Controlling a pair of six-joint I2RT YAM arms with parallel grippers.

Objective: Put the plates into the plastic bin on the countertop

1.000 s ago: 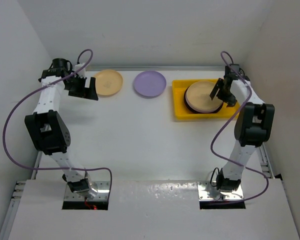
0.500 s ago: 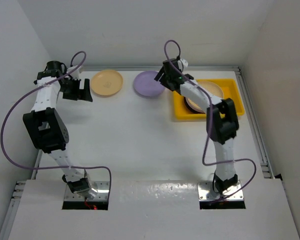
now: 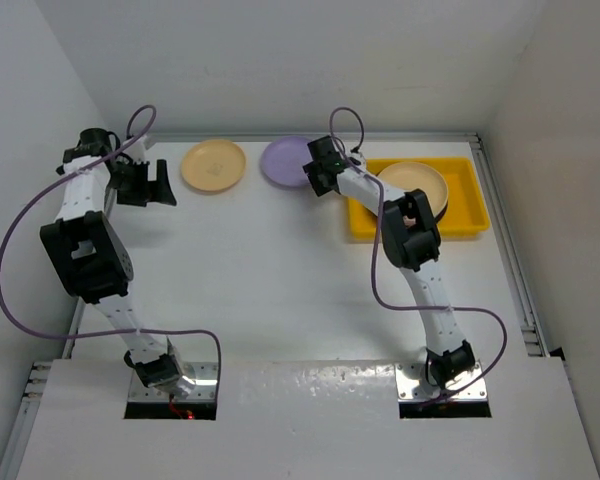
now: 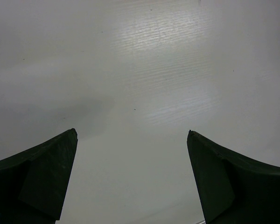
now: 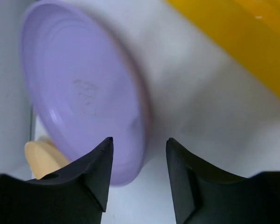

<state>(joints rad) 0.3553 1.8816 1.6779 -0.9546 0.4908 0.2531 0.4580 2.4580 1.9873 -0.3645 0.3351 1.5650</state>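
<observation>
Two plates lie on the countertop [image 3: 280, 280] outside the bin [image 3: 465, 205]: an orange plate [image 3: 213, 165] in the upper left of the overhead view and a lilac plate [image 3: 285, 158] just right of it. The right gripper [image 5: 140, 140] hangs at the lilac plate's right rim, jaws partly spread with that rim between them, not visibly clamped. A stack [image 3: 412, 185] of plates sits in the yellow bin, upper right. The left gripper [image 4: 132, 133], jaws wide apart, hovers over the countertop at far left.

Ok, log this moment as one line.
right fingers: straddling lilac plate rim, not shut | left fingers: open over bare counter | bin: holds plate stack | orange plate: on counter
</observation>
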